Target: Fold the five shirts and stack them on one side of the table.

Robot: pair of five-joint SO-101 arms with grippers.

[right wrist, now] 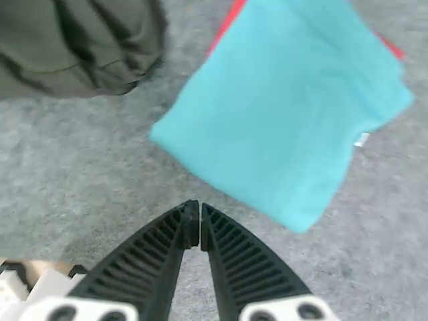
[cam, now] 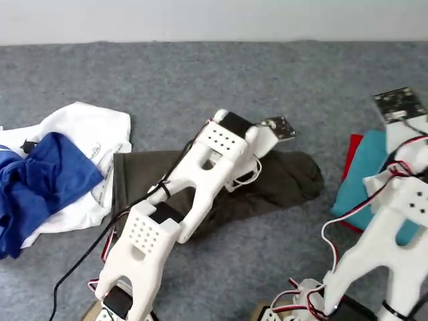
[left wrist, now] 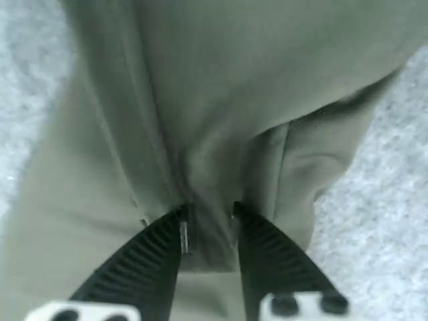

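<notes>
Nearest the high camera stand two white plastic arms. The left arm (cam: 200,174) stretches over the middle of the olive-green cotton shirt (cam: 287,177), which lies spread on the grey felt table cover (cam: 200,73). Off one end of the olive shirt lies the crumpled white printed shirt (cam: 80,127) with the bunched royal-blue shirt (cam: 53,174) on top of it. Off the other end the right arm (cam: 394,221) rises, and the folded turquoise shirt (cam: 364,180) rests on the flat red shirt (cam: 352,150). The left arm covers the olive shirt's centre, so its fold line cannot be judged there.

Left wrist view: the left gripper (left wrist: 208,221) is narrowed onto a raised ridge of olive cloth, pinching it. I judge the fold goes best if the ridge is lifted only just clear, carried straight across and laid edge to edge — without dragging the whole garment. How many layers are caught is unclear.

Right wrist view: the right gripper (right wrist: 199,221) hangs over bare cover near the olive shirt's end and the turquoise shirt, touching neither. Its tips are pressed together and hold nothing — it could pin the olive hem. Most of the red shirt is hidden under the turquoise one.
</notes>
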